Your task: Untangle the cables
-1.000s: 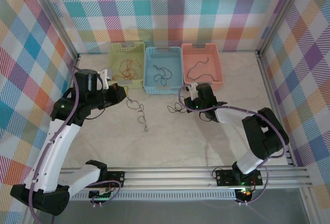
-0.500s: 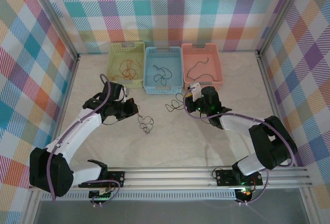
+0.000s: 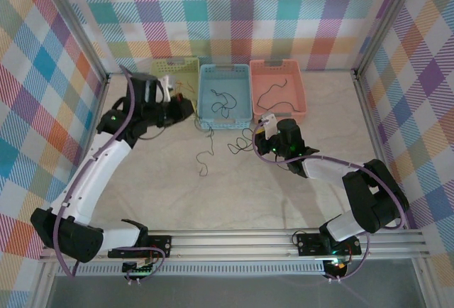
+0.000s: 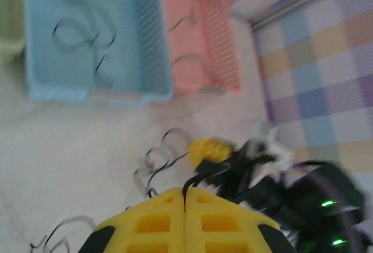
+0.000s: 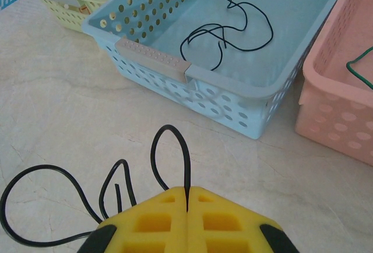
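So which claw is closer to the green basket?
Left. The left claw is right at the green basket's near right corner, pinching a thin cable. The right claw, pinching another cable, is farther off, past the blue basket, in front of the pink basket.

Perforated plastic on the blue basket [image 5: 256, 98], smooth with a soft sheen, and the pink basket [image 5: 338, 119] is the same moulded plastic. The tabletop [image 5: 70, 113] looks like pale marbled stone, satin-smooth. The black cable [image 5: 169, 126] gleams, slick-coated. Right fingers [image 5: 151, 224]: matt yellow plastic.
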Tool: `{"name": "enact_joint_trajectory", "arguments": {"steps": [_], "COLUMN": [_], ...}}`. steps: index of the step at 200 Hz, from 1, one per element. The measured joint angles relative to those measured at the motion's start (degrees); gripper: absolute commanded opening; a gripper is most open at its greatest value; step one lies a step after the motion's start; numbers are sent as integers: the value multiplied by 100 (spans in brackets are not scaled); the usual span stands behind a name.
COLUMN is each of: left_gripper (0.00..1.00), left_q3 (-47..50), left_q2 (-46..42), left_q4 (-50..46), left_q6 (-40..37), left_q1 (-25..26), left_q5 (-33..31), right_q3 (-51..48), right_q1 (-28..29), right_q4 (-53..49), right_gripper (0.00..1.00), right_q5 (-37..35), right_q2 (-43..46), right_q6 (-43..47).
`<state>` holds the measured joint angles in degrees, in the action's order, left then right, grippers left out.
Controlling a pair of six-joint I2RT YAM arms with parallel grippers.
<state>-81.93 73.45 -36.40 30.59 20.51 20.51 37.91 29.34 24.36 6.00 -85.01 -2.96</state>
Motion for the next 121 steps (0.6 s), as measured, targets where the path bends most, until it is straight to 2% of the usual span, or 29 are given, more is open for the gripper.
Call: {"name": "enact_joint_trajectory", "arguments": {"steps": [54,98,121], "left_gripper": [0,0,0], "left_q3": [-2691,-5104,-5908], "left_q2": [1390,3167,4028], "left_q4": [-402,-704,-767], "left_q6": [-20,-15,4], "left_q1": [-79,-365,-494], "left_q5": [-13,4,13], "right_q3": [0,2,2], "right_q1": [0,0,0], "right_q4": [-4,-52,-90], "right_gripper": [0,0,0], "right_q5": [-17,-13,-15], "right_q2": [-2,-11,-28], "right_q6": [0,0,0]}}
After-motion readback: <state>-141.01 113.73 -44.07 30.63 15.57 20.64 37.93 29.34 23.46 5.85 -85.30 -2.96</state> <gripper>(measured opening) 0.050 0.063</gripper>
